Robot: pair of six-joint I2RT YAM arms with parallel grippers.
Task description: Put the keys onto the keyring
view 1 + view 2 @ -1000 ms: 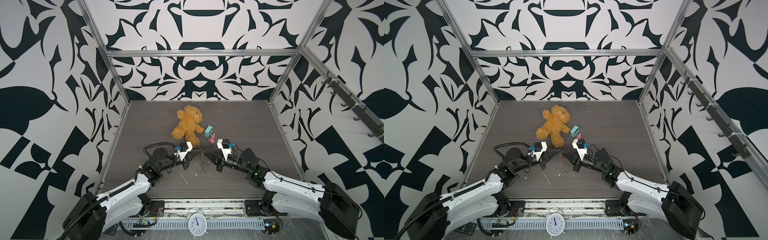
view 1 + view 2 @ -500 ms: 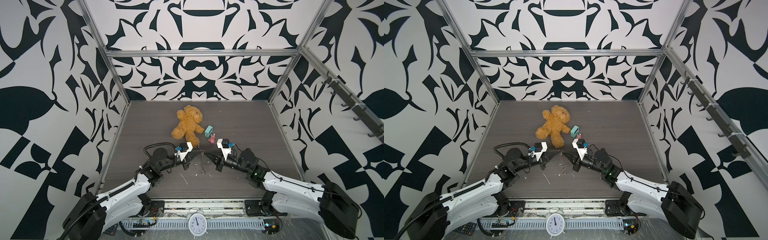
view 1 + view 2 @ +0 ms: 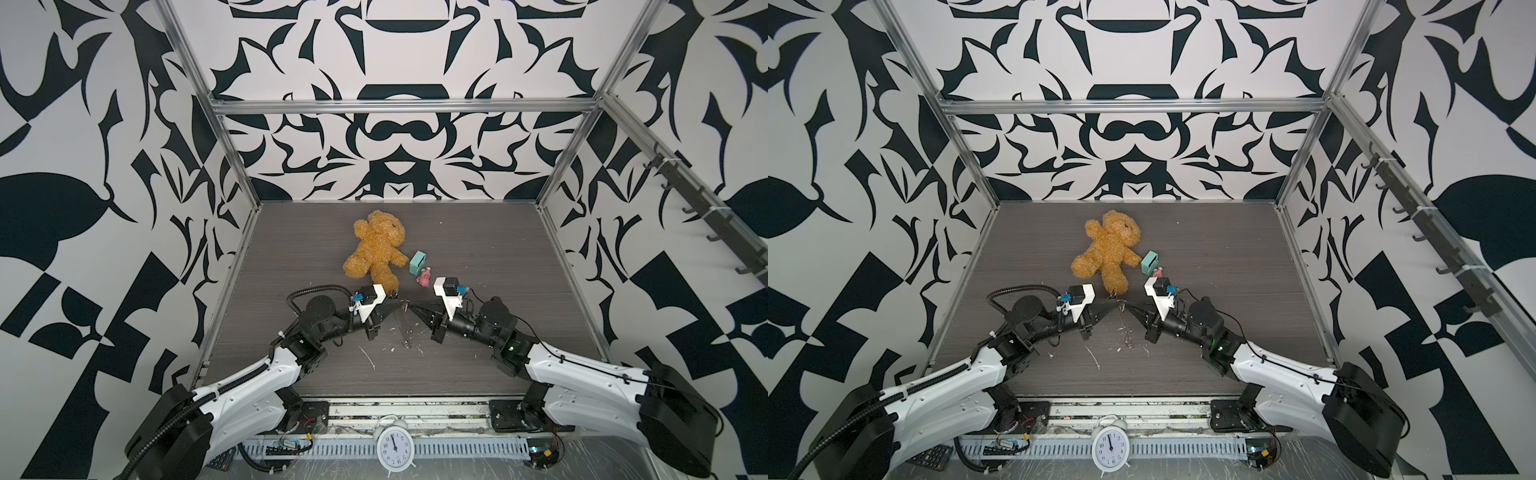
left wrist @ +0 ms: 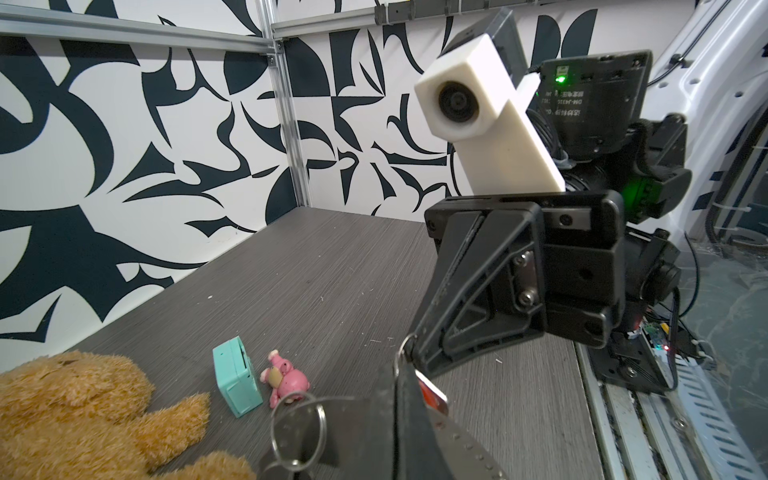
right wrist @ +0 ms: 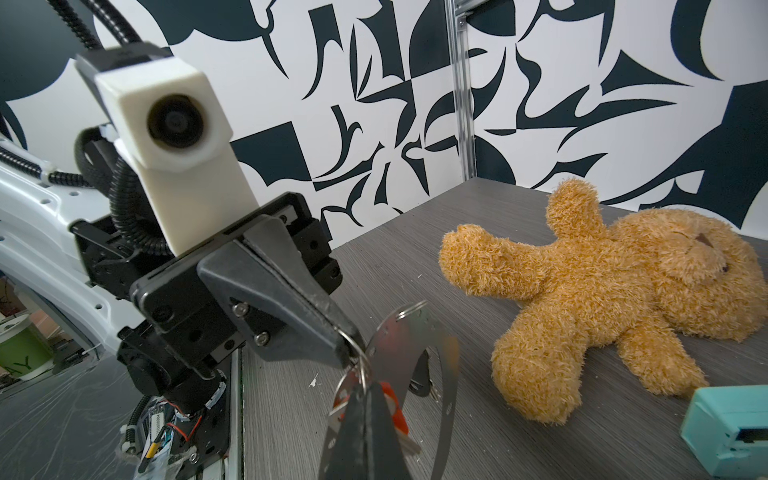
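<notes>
Both grippers meet tip to tip above the table's front middle in both top views: left gripper [image 3: 400, 306] [image 3: 1117, 304], right gripper [image 3: 411, 308] [image 3: 1129, 307]. In the right wrist view the left gripper [image 5: 351, 353] is shut on a thin silver keyring [image 5: 358, 362]. The curved strap with dotted edges [image 5: 415, 345] hangs from it, with a black fob [image 5: 419, 379] behind. My right gripper [image 5: 365, 388] is shut at the keyring, above the red tag [image 5: 392, 409]. The left wrist view shows the left gripper [image 4: 405, 378], a silver ring [image 4: 297, 432], the red tag [image 4: 430, 392] and the right gripper [image 4: 411, 347].
A brown teddy bear [image 3: 376, 249] lies just behind the grippers. A teal box [image 3: 417, 262] and a pink toy figure [image 3: 424, 277] sit to its right. White scraps [image 3: 368, 357] dot the table front. A white clock [image 3: 394, 441] stands below the front edge.
The right gripper's tip has crept slightly closer to the left one. Both stay shut and the hanging strap has hardly moved.
</notes>
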